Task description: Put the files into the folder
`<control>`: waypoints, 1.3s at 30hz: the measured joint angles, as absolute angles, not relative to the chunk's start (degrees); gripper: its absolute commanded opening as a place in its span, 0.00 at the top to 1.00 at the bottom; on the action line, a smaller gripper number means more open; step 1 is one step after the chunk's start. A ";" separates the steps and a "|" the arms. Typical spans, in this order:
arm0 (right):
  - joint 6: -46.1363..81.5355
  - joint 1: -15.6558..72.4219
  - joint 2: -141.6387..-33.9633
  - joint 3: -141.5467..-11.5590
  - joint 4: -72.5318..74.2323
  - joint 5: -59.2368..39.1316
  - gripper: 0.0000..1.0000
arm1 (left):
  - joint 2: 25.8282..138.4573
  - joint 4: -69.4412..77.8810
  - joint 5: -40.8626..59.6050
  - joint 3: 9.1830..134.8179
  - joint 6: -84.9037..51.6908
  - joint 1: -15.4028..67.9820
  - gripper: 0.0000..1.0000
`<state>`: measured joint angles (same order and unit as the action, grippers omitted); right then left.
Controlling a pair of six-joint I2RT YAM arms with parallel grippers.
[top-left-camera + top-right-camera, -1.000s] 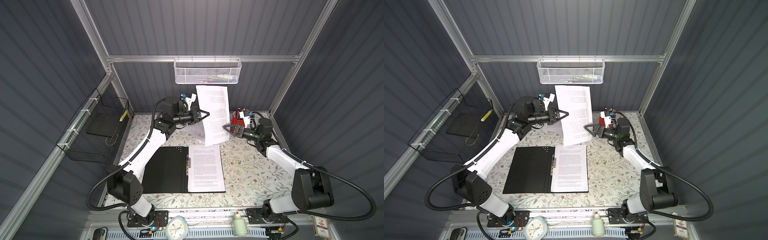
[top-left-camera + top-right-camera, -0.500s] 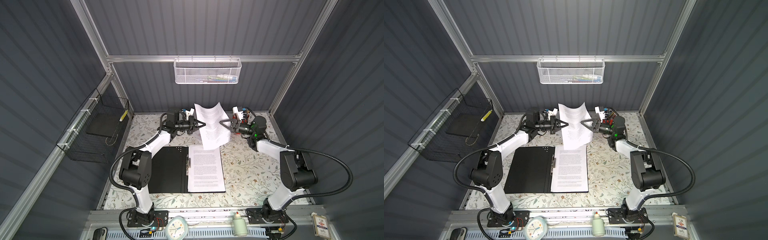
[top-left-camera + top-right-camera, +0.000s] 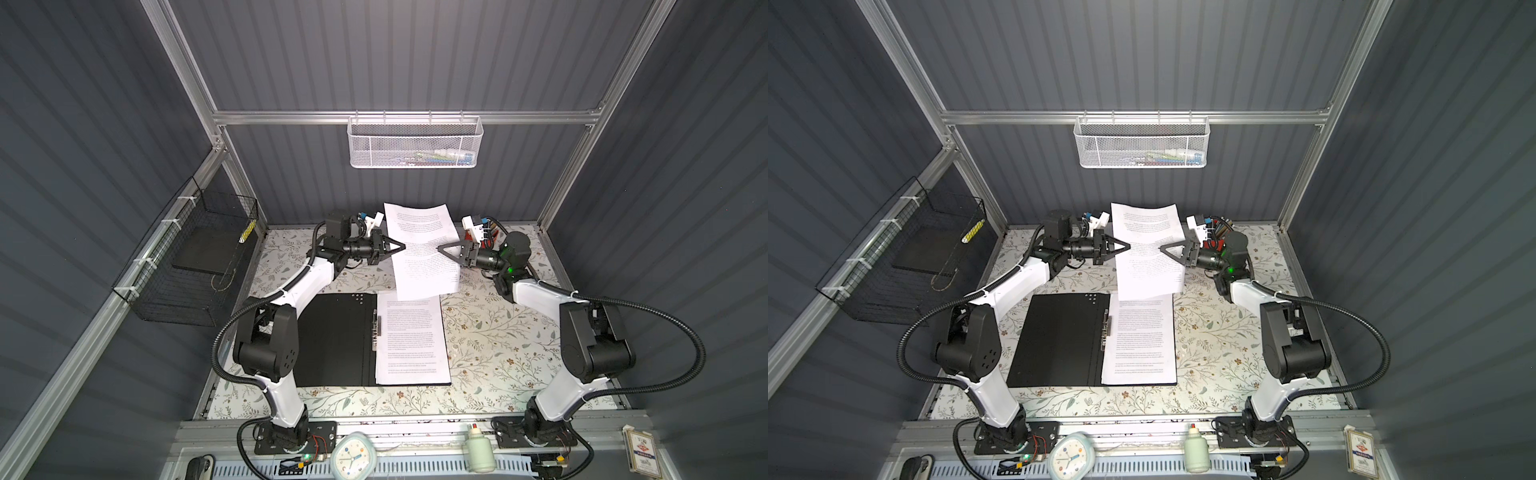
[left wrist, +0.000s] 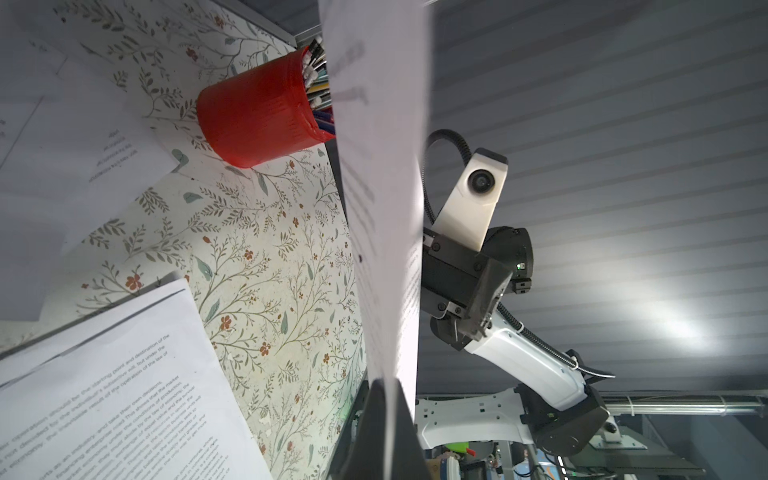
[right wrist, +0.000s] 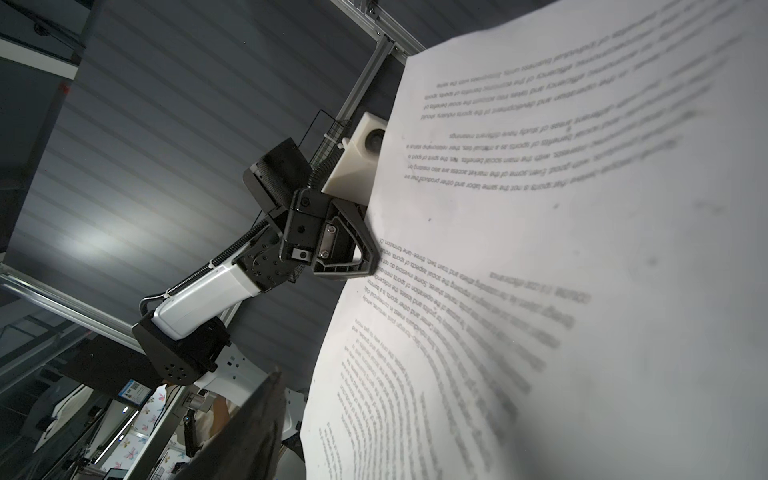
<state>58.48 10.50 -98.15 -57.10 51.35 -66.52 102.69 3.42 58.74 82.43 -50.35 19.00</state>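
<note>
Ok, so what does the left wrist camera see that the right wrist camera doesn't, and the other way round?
Only the left wrist view shows the red pen holder, the floral tabletop, a printed sheet lying flat, and the right wrist camera. Only the right wrist view shows the left gripper whole, shut on the edge of the held sheet, plus the left wrist camera. Both views show that held sheet and the ribbed grey wall.
</note>
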 measured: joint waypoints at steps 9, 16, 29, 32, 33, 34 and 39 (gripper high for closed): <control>56.53 10.50 -98.15 -57.08 48.03 -66.74 0.32 | 100.84 -13.26 55.02 87.77 -36.62 18.83 1.00; 56.55 10.57 -98.15 -57.08 48.01 -67.11 0.40 | 100.84 -18.13 53.45 88.29 -32.93 18.41 1.00; 55.96 10.66 -98.21 -57.04 45.58 -66.57 0.88 | 100.82 -18.48 52.10 88.29 -32.47 18.26 1.00; 54.43 10.76 -98.19 -57.01 43.22 -65.98 0.99 | 100.27 -18.48 51.16 87.55 -31.86 18.26 1.00; 53.63 10.85 -98.08 -57.01 41.47 -65.47 1.00 | 99.74 -18.59 50.74 86.87 -31.64 18.26 0.94; 52.73 10.96 -97.91 -57.01 39.72 -65.10 1.00 | 99.09 -18.74 50.30 86.13 -31.51 18.26 0.87; 48.56 12.51 -92.90 -55.88 28.88 -61.32 1.00 | 94.19 -19.55 47.90 81.49 -29.98 17.91 0.59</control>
